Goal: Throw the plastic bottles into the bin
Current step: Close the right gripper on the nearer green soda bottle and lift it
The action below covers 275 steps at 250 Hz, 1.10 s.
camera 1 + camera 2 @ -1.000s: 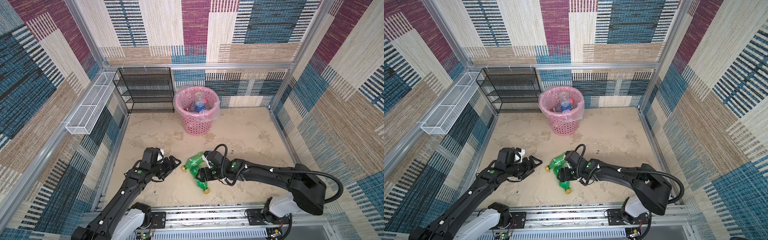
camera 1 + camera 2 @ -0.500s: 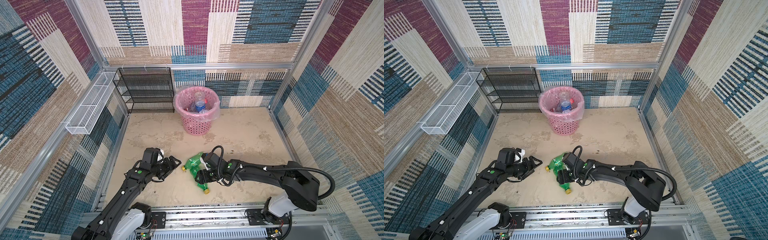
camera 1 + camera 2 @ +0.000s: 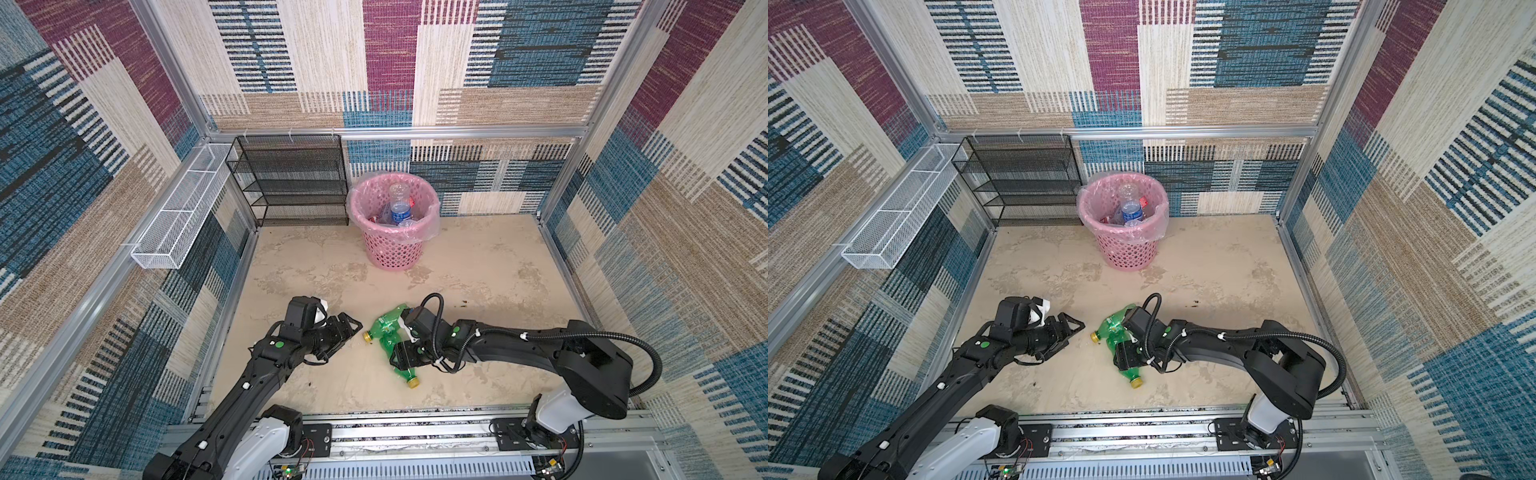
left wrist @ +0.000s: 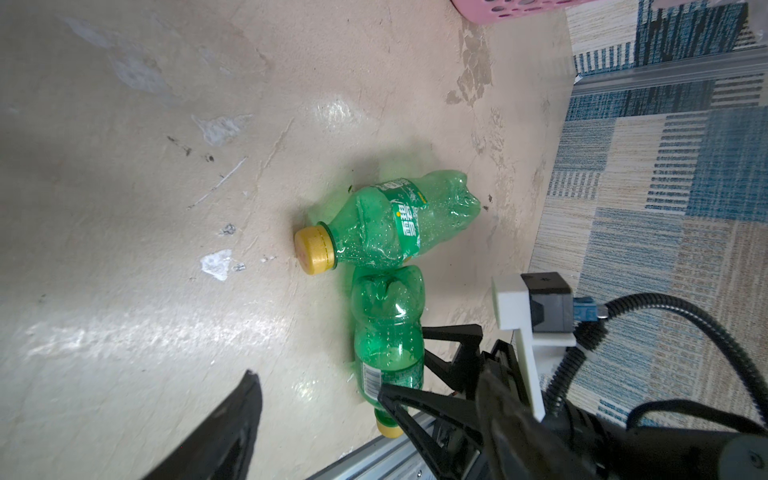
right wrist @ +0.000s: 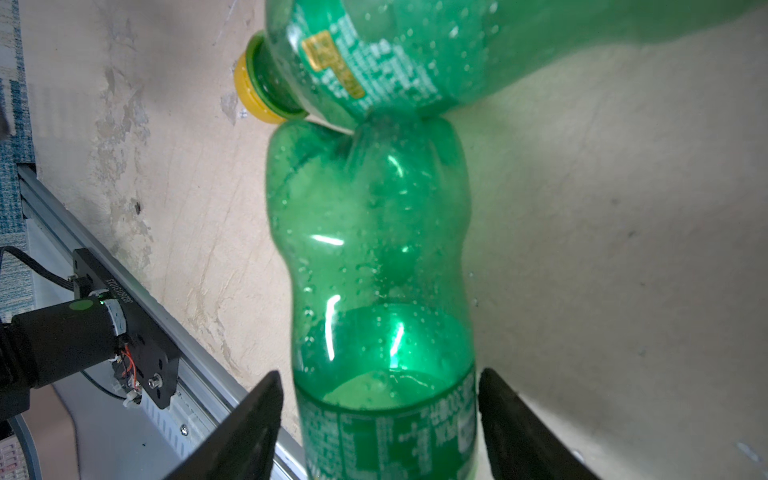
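Two green plastic bottles with yellow caps lie touching on the floor. The farther bottle [image 3: 384, 328] [image 4: 399, 224] points its cap left. The nearer bottle [image 3: 402, 372] [image 5: 370, 232] points its cap at the front rail. My right gripper [image 3: 405, 357] [image 5: 380, 395] straddles the nearer bottle's labelled middle, open, with a finger close on each side. My left gripper [image 3: 347, 338] [image 3: 1069, 336] hangs open and empty just left of the farther bottle's cap. The pink bin [image 3: 390, 249] [image 3: 1127, 249] stands at the back and holds clear bottles [image 3: 400, 208].
A black mesh rack [image 3: 291, 178] stands at the back left beside the bin. A white wire basket [image 3: 183, 208] hangs on the left wall. An aluminium rail [image 3: 415, 432] runs along the front edge, close to the nearer bottle's cap.
The right gripper's jaws have narrowed around the nearer green bottle and its arm has shifted slightly left. The left arm and both bottles have stayed put.
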Available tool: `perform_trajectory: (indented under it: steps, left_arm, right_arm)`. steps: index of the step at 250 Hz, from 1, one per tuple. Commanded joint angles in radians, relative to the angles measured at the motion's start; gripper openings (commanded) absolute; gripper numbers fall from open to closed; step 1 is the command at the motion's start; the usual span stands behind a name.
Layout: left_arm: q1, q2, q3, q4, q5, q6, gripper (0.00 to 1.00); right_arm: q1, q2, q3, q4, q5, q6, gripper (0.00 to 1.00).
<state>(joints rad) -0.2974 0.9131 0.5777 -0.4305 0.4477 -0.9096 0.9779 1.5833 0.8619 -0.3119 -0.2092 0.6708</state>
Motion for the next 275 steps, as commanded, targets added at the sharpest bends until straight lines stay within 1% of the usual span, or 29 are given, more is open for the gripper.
perform_trajectory:
  steps: [1,100,161,275]
  left_arm:
    - [0.000,0.003,-0.004,0.013,0.002,0.000,0.82]
    - [0.000,0.010,0.010,0.010,0.002,0.003,0.82]
    - [0.000,0.016,0.007,0.013,0.003,0.000,0.82]
    - [0.000,0.027,0.007,0.023,0.006,-0.002,0.82]
  right_arm:
    - [0.002,0.003,-0.002,0.019,0.002,-0.008,0.74]
    - [0.002,-0.004,-0.015,0.024,-0.008,-0.010,0.65]
    - [0.002,-0.037,-0.042,0.039,-0.013,0.000,0.60]
    - [0.002,-0.135,-0.139,0.068,0.016,0.038,0.58]
